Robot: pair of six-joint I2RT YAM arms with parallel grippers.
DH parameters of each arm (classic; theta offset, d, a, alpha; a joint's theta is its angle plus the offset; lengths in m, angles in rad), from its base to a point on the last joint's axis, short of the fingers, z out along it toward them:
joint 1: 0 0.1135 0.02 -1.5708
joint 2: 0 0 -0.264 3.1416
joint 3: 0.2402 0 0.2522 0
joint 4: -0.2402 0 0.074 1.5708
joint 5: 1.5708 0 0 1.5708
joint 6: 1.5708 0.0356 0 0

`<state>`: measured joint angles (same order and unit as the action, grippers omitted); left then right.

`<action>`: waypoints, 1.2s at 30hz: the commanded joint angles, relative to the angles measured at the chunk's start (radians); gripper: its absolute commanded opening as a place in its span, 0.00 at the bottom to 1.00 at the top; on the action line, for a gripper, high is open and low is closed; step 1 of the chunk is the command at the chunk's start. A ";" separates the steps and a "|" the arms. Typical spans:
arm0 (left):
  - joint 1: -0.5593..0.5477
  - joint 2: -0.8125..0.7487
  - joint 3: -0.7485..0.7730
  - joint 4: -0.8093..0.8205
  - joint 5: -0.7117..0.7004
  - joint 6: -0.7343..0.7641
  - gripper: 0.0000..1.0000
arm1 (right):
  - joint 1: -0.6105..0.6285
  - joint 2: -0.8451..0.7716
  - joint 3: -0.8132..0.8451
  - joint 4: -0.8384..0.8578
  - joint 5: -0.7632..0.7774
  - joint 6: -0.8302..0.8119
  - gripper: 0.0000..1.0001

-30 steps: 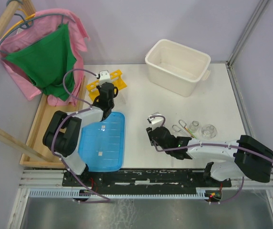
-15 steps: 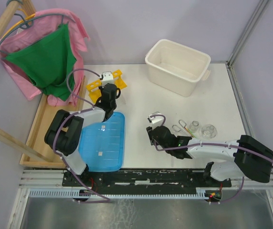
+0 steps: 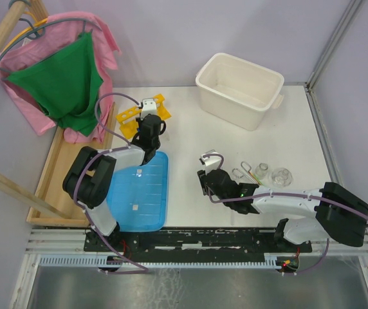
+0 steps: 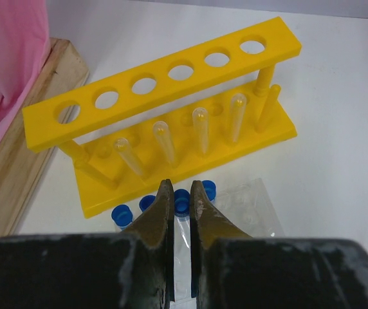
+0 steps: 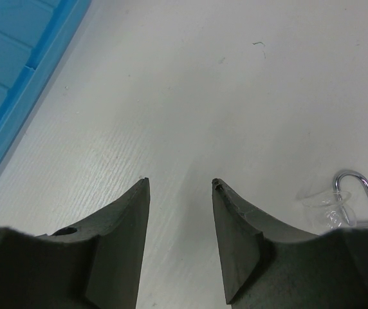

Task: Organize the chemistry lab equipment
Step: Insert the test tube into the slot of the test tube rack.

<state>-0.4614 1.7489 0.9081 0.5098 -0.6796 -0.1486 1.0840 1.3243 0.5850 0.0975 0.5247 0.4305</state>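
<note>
The left gripper (image 4: 181, 187) has its jaws closed in front of one blue-capped tube (image 4: 181, 202), and three more capped tubes (image 4: 121, 214) lie alongside it on the white table (image 4: 338, 193). Just beyond stands the yellow tube rack (image 4: 165, 77), with four clear tubes (image 4: 201, 129) standing on its base; a wooden ledge (image 4: 17, 161) runs along the table's left edge

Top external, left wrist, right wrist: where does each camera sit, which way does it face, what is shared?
Top external: above and behind the bases, looking down the table; both arms show.
Left wrist: on the left arm, facing the yellow rack; left tool is closed in front of a blue-capped tube.
Right wrist: on the right arm, facing the table; right tool shows, open.
Shared: the rack, in top and left wrist.
</note>
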 commanded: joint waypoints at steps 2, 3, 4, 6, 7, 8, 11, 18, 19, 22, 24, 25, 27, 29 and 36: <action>-0.004 -0.007 0.014 0.067 -0.054 0.070 0.03 | -0.005 0.006 0.001 0.041 -0.005 0.010 0.52; -0.002 -0.006 0.017 0.065 -0.055 0.074 0.03 | -0.004 0.008 0.001 0.042 -0.006 0.011 0.52; -0.003 -0.004 0.018 0.064 -0.056 0.076 0.03 | -0.005 0.009 0.001 0.045 -0.009 0.011 0.52; -0.002 0.003 0.018 0.065 -0.057 0.074 0.03 | -0.006 0.010 0.003 0.044 -0.009 0.011 0.52; -0.003 0.004 0.018 0.065 -0.057 0.072 0.03 | -0.007 0.010 0.003 0.044 -0.010 0.010 0.52; -0.003 0.008 0.018 0.066 -0.057 0.069 0.03 | -0.006 0.009 0.002 0.043 -0.010 0.011 0.52; -0.003 0.016 0.020 0.064 -0.055 0.063 0.03 | -0.006 0.007 -0.001 0.043 -0.010 0.012 0.52; -0.003 0.042 0.028 0.074 -0.055 0.057 0.03 | -0.010 0.013 0.001 0.047 -0.011 0.011 0.52; -0.002 0.046 0.030 0.077 -0.057 0.057 0.03 | -0.009 0.015 0.001 0.048 -0.011 0.011 0.52; -0.003 0.058 0.040 0.079 -0.062 0.063 0.03 | -0.011 0.019 0.003 0.047 -0.014 0.009 0.52; -0.003 0.061 0.044 0.079 -0.061 0.068 0.03 | -0.012 0.021 0.003 0.048 -0.017 0.007 0.52; -0.003 0.062 0.045 0.079 -0.057 0.067 0.03 | -0.014 0.023 0.004 0.050 -0.019 0.008 0.52; -0.003 0.064 0.044 0.073 -0.054 0.063 0.03 | -0.015 0.026 0.004 0.052 -0.021 0.007 0.52; -0.004 0.067 0.038 0.073 -0.052 0.054 0.03 | -0.017 0.028 0.008 0.052 -0.026 0.007 0.52; -0.003 0.079 0.066 0.015 -0.035 0.018 0.21 | -0.020 0.031 0.012 0.048 -0.034 0.006 0.55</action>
<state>-0.4614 1.8198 0.9241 0.5217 -0.7044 -0.1143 1.0702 1.3571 0.5846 0.1123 0.4942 0.4309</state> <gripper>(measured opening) 0.148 0.541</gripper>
